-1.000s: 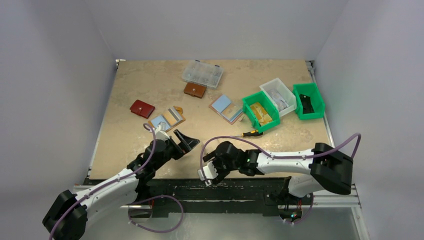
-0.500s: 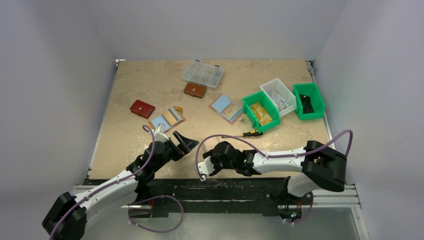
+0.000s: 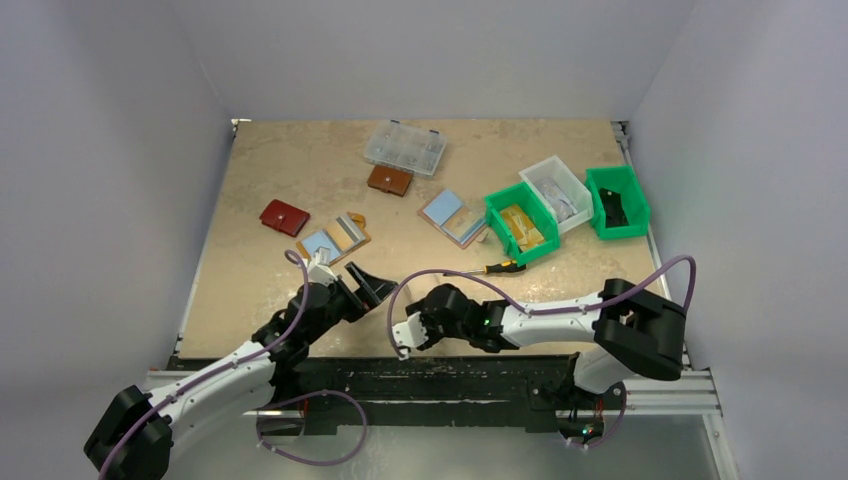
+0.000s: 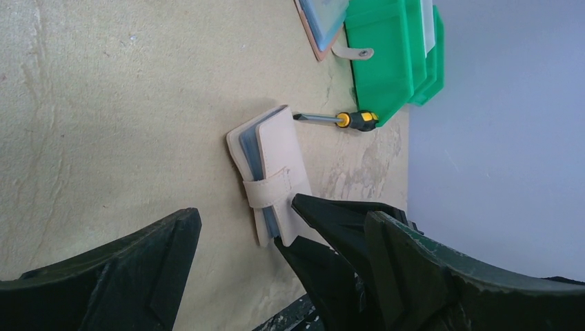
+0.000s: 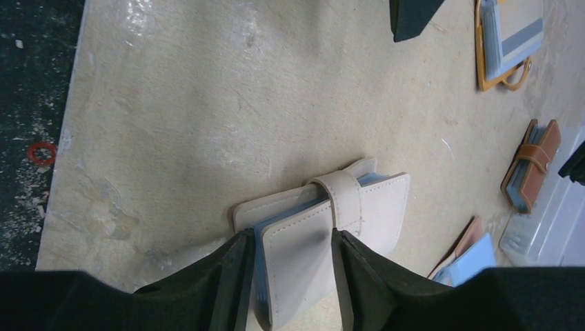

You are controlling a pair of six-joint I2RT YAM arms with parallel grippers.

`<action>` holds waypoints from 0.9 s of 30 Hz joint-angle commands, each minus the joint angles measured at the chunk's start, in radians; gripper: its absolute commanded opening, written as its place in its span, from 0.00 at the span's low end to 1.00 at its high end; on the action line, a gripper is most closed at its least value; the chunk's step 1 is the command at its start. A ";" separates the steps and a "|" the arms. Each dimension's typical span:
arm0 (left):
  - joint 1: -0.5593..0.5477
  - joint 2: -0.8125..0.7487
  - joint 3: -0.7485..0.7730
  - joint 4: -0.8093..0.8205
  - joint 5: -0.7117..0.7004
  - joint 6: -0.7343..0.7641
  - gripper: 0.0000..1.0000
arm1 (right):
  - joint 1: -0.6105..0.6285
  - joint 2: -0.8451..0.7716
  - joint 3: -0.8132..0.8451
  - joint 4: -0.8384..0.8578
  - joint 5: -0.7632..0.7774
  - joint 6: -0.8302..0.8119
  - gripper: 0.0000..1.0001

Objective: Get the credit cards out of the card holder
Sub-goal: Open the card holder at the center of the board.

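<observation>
Clearly the right pincer (image 5: pixel 291 248) is closing on the card holder (image 4: pixel 270 155) at its near short end. The cream case lies closed on the worktop (image 4: pixel 124 103) close to the front edge, snap tab (image 5: pixel 343 200) fastened. Its long axis runs away from that pincer toward the screwdriver (image 4: pixel 345 119). The left pincer (image 3: pixel 347 279), spread wide, hovers near with the holder straight ahead. It is probably the arm free to undo the tab.

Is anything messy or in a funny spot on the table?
A yellow-handled screwdriver lies loose on the table beside a green bin, an odd tool among wallets. The orange-edged wallet and the pink-edged wallet lie flopped open. Nothing looks spilled or broken.
</observation>
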 commanded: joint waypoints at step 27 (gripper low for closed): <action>0.003 0.012 -0.155 0.392 0.055 -0.201 0.97 | -0.270 -0.207 0.118 -0.098 -0.528 0.351 0.00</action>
